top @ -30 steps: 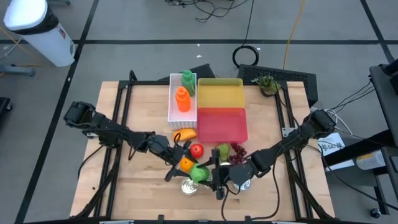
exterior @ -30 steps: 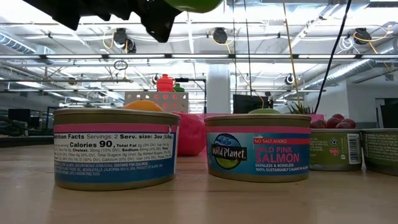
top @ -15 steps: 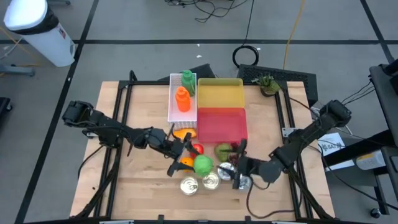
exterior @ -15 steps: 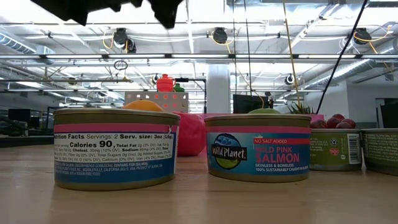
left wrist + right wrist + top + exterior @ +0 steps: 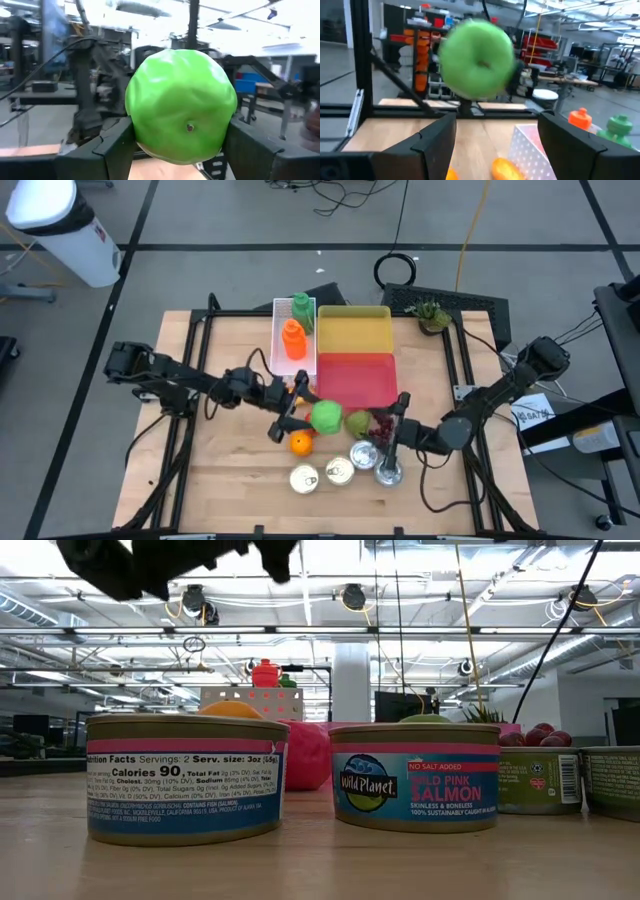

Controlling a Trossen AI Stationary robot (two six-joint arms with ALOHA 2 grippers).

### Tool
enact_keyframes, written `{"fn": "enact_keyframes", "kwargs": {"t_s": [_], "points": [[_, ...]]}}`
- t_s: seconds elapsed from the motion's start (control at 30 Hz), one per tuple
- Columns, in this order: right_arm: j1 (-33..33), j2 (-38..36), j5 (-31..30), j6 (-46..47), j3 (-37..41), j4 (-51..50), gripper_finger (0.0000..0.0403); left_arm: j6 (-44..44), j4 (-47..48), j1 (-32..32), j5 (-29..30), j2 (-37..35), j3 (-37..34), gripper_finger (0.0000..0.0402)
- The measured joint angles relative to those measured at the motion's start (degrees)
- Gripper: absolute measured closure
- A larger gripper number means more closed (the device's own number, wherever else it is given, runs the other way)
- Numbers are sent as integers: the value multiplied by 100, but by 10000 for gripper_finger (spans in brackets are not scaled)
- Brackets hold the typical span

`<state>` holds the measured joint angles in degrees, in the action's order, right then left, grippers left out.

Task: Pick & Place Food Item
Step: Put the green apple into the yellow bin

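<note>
The left gripper (image 5: pixel 318 416) is closed around a green apple (image 5: pixel 326 417), holding it above the middle of the table (image 5: pixel 230 480), just near of the red bin (image 5: pixel 357 380). In the left wrist view the apple (image 5: pixel 181 106) fills the space between the two dark fingers (image 5: pixel 117 145), pressed against both.

The right gripper (image 5: pixel 398 415) hangs to the right of the apple with its fingers spread and nothing between them; in the right wrist view the apple (image 5: pixel 476 59) shows beyond its fingers (image 5: pixel 432 137), apart from them.

Under and around the held apple the table is crowded. An orange (image 5: pixel 300 444) lies just near-left of it, a second green fruit (image 5: pixel 358 421) just to its right, and dark red grapes (image 5: pixel 381 422) sit between that fruit and the right gripper. Four tin cans (image 5: pixel 339 472) stand in a row along the near side; the low view shows them in front, one labelled salmon (image 5: pixel 414 778).

The red bin lies directly on the far side of the apple, with a yellow bin (image 5: pixel 355 330) touching its far edge. A white tray (image 5: pixel 294 340) holding an orange bottle (image 5: pixel 292 340) and a green bottle (image 5: pixel 301 311) stands beside the bins on their left.

Bare table shows on the left half and along the near edge in front of the cans. The right side past the right arm is also bare up to the table's edge.
</note>
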<state>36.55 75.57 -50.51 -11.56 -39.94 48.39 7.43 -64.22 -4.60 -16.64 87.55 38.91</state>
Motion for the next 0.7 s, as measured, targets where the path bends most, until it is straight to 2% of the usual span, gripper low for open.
{"fn": "enact_keyframes", "kwargs": {"t_s": [0.13, 0.3, 0.7], "points": [[-193, 56, 545, 304, 0, 86, 147, 354, -425, 191, -127, 279, -109, 140], [-548, 332, 865, 484, 0, 470, 171, 620, -1055, 207, -297, 758, -106, 142], [-622, 442, 894, 488, 0, 708, 239, 683, -1187, 212, -244, 924, -98, 144]]}}
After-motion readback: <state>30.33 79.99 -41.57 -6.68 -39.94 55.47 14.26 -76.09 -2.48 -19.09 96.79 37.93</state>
